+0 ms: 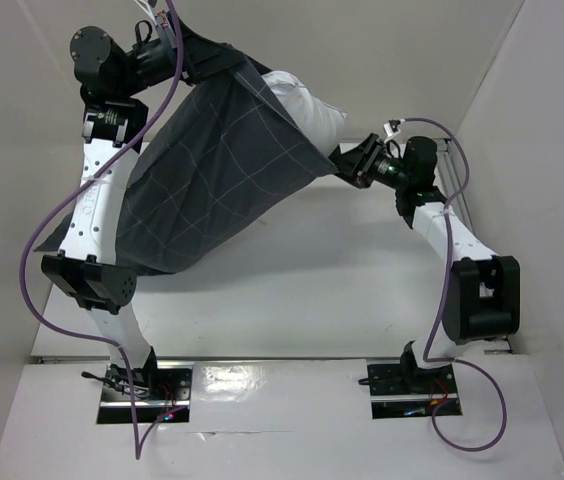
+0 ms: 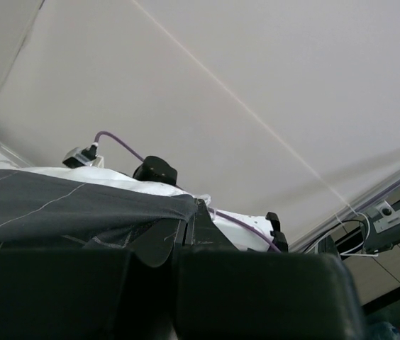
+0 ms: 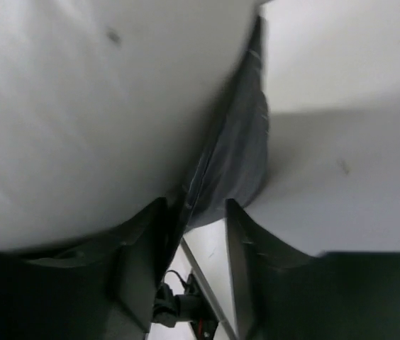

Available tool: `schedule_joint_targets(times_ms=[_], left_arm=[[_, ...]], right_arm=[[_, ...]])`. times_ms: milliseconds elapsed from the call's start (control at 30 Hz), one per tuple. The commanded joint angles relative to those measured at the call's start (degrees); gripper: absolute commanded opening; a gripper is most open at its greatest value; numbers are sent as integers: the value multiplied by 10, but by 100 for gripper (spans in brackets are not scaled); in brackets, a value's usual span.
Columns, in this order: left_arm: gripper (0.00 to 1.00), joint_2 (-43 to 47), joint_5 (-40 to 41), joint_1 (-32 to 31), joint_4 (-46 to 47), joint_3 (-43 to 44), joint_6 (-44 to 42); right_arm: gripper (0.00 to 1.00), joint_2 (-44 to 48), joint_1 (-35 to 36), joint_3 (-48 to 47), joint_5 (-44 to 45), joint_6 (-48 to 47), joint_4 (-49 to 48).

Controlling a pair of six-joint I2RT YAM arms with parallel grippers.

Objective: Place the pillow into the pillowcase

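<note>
The dark grid-patterned pillowcase [image 1: 212, 180] hangs lifted off the table, stretched between my two grippers. The white pillow [image 1: 307, 105] bulges out of its upper right opening. My left gripper [image 1: 194, 62] is raised at the back and shut on the pillowcase's top edge [image 2: 58, 205], with the pillow [image 2: 250, 227] just behind it. My right gripper [image 1: 342, 165] is at the case's right corner. In the right wrist view its jaws [image 3: 196, 205] stand apart, with the pillowcase edge [image 3: 239, 156] hanging between them against the left finger and the pillow [image 3: 79, 106] to the left.
White walls [image 1: 532, 100] enclose the white table [image 1: 312, 290] at the back and both sides. The lower end of the pillowcase hangs behind the left arm [image 1: 97, 200] above the table's left side. The arm bases [image 1: 412, 385] sit at the near edge.
</note>
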State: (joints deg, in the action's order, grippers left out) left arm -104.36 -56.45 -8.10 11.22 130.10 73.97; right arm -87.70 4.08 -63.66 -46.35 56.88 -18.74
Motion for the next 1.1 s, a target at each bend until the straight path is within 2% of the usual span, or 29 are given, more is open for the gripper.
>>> schedule_joint_targets(times_ms=[0,67,167,267,367,500,633,667,733,867,933,1000,1067], left_arm=[[0,50,20,3,72,12,7],[0,50,20,3,72,12,7],[0,50,20,3,72,12,7],[0,56,20,3,72,12,7],[0,56,20,3,78,12,7],[0,68,20,14,71,1,7],[0,73,20,50,101,-27,41],[0,66,20,58,111,-27,55],[0,38,20,87,165,14,117],[0,7,44,142,237,102,213],[0,25,66,159,255,90,229],[0,52,77,173,262,35,229],[0,82,85,173,262,-1,214]], right_arm=[[44,-5,1,-24,16,-46,40],[34,1,1,-30,35,-68,88],[26,6,1,-42,74,-96,123],[24,-11,1,-58,85,-109,129],[0,-48,-5,-88,71,-114,121],[0,-42,-33,-128,84,-102,111],[0,-24,-63,-250,89,-102,147],[0,-24,-70,-318,89,-97,152],[0,-24,-70,-434,101,-97,185],[0,3,-70,-542,143,-104,201],[0,10,-70,-542,148,-110,193],[0,9,-70,-530,160,-136,229],[0,-33,-86,-548,170,-136,265]])
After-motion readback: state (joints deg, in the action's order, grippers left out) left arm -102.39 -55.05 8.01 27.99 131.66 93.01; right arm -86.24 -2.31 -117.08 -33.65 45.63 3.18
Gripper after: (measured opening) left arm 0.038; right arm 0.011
